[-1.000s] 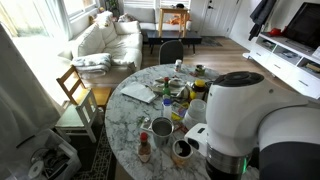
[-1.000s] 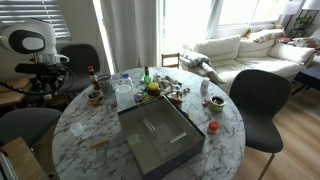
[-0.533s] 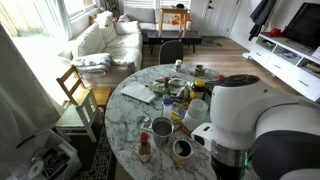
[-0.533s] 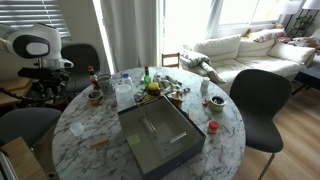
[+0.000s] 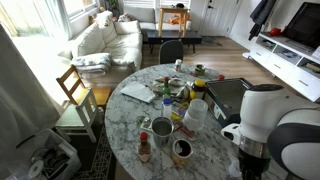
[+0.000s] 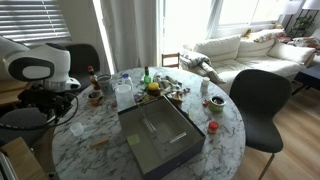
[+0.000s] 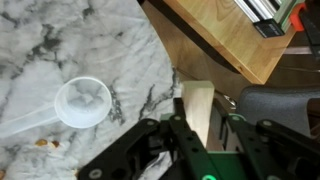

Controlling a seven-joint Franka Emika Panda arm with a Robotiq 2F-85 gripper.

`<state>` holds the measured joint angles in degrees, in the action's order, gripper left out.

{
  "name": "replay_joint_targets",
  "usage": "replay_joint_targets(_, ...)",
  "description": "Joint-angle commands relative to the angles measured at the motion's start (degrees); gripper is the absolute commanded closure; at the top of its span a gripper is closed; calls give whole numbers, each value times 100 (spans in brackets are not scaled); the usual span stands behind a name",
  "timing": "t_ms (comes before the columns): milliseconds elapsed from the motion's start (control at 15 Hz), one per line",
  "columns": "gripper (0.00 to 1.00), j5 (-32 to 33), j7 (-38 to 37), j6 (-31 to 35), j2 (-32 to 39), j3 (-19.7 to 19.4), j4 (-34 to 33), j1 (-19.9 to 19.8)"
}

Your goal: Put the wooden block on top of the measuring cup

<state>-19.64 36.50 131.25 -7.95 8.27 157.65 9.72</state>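
Wooden block in the hand, measuring cup off to its left.

Over on the left of the wrist view, the small whitish translucent plastic measuring cup sits mouth-up on the white-and-grey marble worktop, its handle trailing away toward the left edge of the view. Moving to the middle, the hand comes in from the bottom, its black fingers clamped on either side of the small light-tan plain wooden block. The block stands on end between them, clear of the cup, seen against the wooden floor just past the worktop's rim. Further right there's a dark chair seat. In both exterior views the white robot arm leans in at the edge of the round worktop, and only the second one has the fingers in frame.
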Motion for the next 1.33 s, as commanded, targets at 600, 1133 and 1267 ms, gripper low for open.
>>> replay_joint_targets(600,93,631,137,562,-334,-410,-43,2)
replay_joint_targets(1133,93,1120,1303,579,-141,-842,-11,-234)
replay_joint_targets(1267,93,1358,1398,715,12,-844,-14,-297)
